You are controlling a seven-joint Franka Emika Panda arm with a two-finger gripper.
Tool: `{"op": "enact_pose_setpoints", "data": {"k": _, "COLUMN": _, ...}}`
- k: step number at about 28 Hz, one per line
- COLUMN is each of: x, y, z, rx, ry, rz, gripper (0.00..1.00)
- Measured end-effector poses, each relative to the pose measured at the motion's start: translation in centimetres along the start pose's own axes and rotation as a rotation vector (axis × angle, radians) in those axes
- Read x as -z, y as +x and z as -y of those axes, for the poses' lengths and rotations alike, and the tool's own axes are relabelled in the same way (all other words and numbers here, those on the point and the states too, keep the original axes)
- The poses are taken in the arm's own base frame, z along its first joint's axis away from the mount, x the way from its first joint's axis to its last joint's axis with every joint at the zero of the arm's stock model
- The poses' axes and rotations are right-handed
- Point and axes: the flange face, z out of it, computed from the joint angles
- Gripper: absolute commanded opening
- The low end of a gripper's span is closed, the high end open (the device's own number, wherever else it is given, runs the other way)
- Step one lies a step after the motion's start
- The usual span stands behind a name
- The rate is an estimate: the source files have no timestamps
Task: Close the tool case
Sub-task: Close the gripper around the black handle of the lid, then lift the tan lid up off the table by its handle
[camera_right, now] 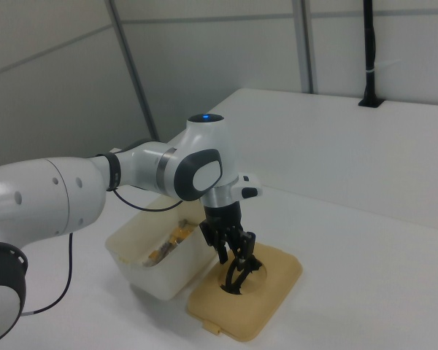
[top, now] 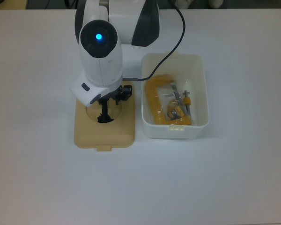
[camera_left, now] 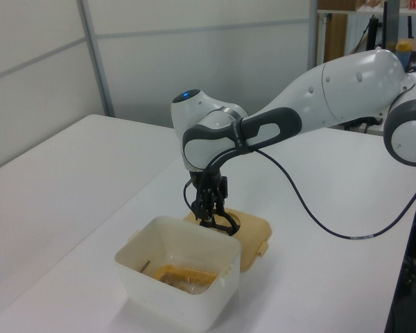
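The tool case is open. Its white tub point(top: 202, 89) holds a yellow C-clamp point(top: 155, 98). Its tan lid point(top: 123, 131) lies flat beside the tub, on the top view's left. A black handle point(top: 104, 114) stands up out of the lid's round recess. My gripper point(top: 104, 100) is low over that recess, mostly hidden under the wrist in the top view. In the right view my gripper point(camera_right: 234, 257) is open, one finger on each side of the handle point(camera_right: 238, 280) above the lid point(camera_right: 274, 288). From the left view my gripper point(camera_left: 208, 214) sits just behind the tub point(camera_left: 177, 274).
A black cable point(top: 171, 40) runs from the wrist over the tub's far corner. The white table point(top: 234, 178) spreads wide around the case. A wall panel point(camera_left: 194, 62) stands behind the table in the left view.
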Motion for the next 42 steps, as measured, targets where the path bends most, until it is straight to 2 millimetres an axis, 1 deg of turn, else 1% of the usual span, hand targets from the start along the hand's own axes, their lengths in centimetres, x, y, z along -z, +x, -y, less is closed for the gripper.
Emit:
{"op": "enact_pose_setpoints", "data": {"k": 1, "x": 0.0, "y": 0.0, "z": 0.0, "rx": 0.0, "ry": 0.0, "rz": 0.001, "gripper": 0.0}}
{"op": "enact_pose_setpoints", "data": {"k": 11, "x": 0.3, "y": 0.0, "z": -0.4, "rx": -0.02, "ry": 0.0, "rz": -0.006, "gripper": 0.0}}
{"op": "enact_pose_setpoints", "data": {"k": 15, "x": 1.4, "y": -0.1, "z": -1.3, "rx": -0.034, "ry": 0.0, "rz": -0.023, "gripper": 0.0}}
{"op": "enact_pose_setpoints", "data": {"k": 21, "x": 3.6, "y": -0.9, "z": -3.6, "rx": -0.047, "ry": 0.001, "rz": -0.034, "gripper": 0.0}}
{"op": "enact_pose_setpoints", "data": {"k": 22, "x": 4.3, "y": -1.3, "z": -4.2, "rx": -0.046, "ry": 0.001, "rz": -0.031, "gripper": 0.0}}
{"op": "enact_pose_setpoints", "data": {"k": 26, "x": 6.8, "y": -2.4, "z": -5.6, "rx": -0.043, "ry": 0.006, "rz": -0.03, "gripper": 0.0}}
{"op": "enact_pose_setpoints", "data": {"k": 27, "x": 8.0, "y": -2.9, "z": -6.0, "rx": -0.045, "ry": 0.011, "rz": -0.035, "gripper": 0.0}}
{"op": "enact_pose_setpoints", "data": {"k": 30, "x": 10.6, "y": -3.9, "z": -6.5, "rx": -0.046, "ry": 0.027, "rz": -0.048, "gripper": 0.0}}
{"op": "enact_pose_setpoints", "data": {"k": 32, "x": 12.7, "y": -4.8, "z": -6.7, "rx": -0.05, "ry": 0.038, "rz": -0.065, "gripper": 0.0}}
{"op": "enact_pose_setpoints", "data": {"k": 37, "x": 16.1, "y": -6.2, "z": -6.5, "rx": -0.05, "ry": 0.046, "rz": -0.09, "gripper": 0.0}}
{"op": "enact_pose_setpoints", "data": {"k": 42, "x": 18.3, "y": -6.8, "z": -6.1, "rx": -0.049, "ry": 0.069, "rz": -0.105, "gripper": 0.0}}
